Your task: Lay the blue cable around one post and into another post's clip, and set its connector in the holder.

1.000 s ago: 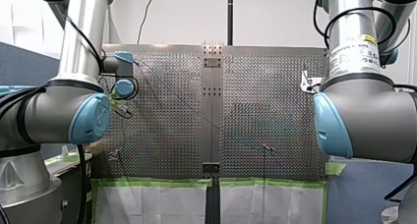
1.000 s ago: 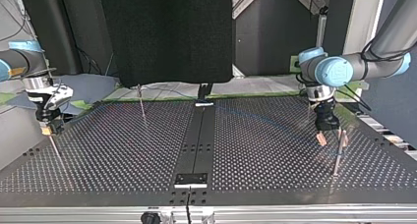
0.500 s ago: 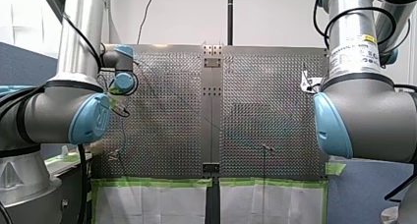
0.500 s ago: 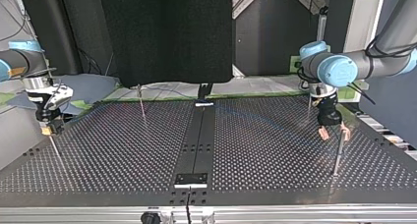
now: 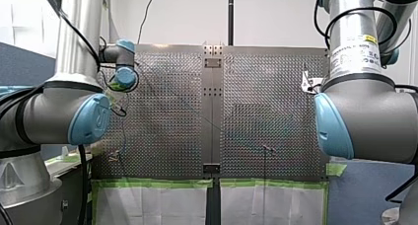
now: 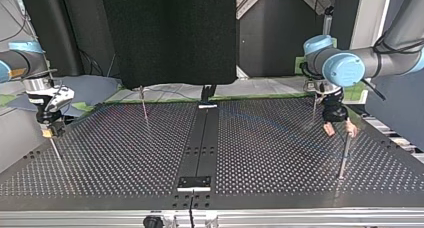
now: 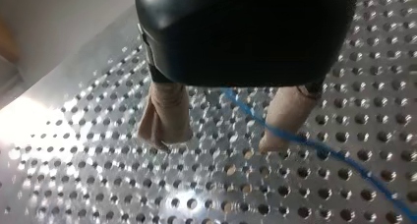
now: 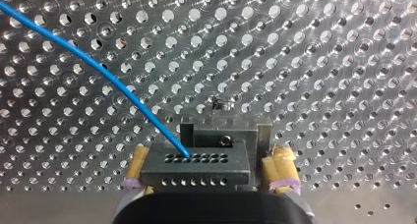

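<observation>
Left gripper (image 7: 220, 138): jaws apart, beige pads (image 7: 164, 116) low over the tabletop (image 7: 98, 184). The blue cable (image 7: 339, 157) ran out from between them past one pad's tip; contact unclear.
Right gripper (image 8: 208, 172): jaws clamped on the black connector (image 8: 196, 160), at the top view's left edge.
Cable end: entered the connector's upper row of holes.
Post (image 6: 345, 155): upright, just beside the left gripper, at the top view's right.

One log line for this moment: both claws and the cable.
left claw: open, cable passes through | right claw: shut on connector
</observation>
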Robot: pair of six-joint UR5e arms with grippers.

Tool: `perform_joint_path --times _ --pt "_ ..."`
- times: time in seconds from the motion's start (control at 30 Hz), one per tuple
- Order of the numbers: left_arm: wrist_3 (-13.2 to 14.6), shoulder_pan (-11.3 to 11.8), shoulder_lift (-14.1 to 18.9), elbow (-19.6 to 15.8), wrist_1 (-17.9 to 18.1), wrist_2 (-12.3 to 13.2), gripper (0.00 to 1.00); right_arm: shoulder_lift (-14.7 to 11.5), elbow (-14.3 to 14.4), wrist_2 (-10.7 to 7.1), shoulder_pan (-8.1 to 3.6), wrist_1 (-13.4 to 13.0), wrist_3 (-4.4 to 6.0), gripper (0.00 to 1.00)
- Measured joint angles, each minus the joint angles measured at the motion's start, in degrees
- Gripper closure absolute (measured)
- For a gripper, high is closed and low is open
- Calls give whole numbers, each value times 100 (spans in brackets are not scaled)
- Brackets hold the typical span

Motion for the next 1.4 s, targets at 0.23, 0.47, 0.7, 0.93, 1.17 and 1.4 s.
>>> perform_joint_path --times 0.23,0.47,0.7,0.93,1.17,1.4 --pt "254 -89 332 -284 -110 92 0 0 0 0 0 0 0 0" --pt "395 -102 697 -646 7 434 0 0 0 0 0 0 0 0" --pt "753 -97 1077 -862 -252 793 0 0 0 0 0 0 0 0" --pt "1073 -100 1397 -610 -565 789 0 0 0 0 0 0 0 0" --pt "1405 -103 1728 -282 -895 682 0 0 0 0 0 0 0 0" --pt "1755 -130 2078 67 -1246 481 0 0 0 0 0 0 0 0"
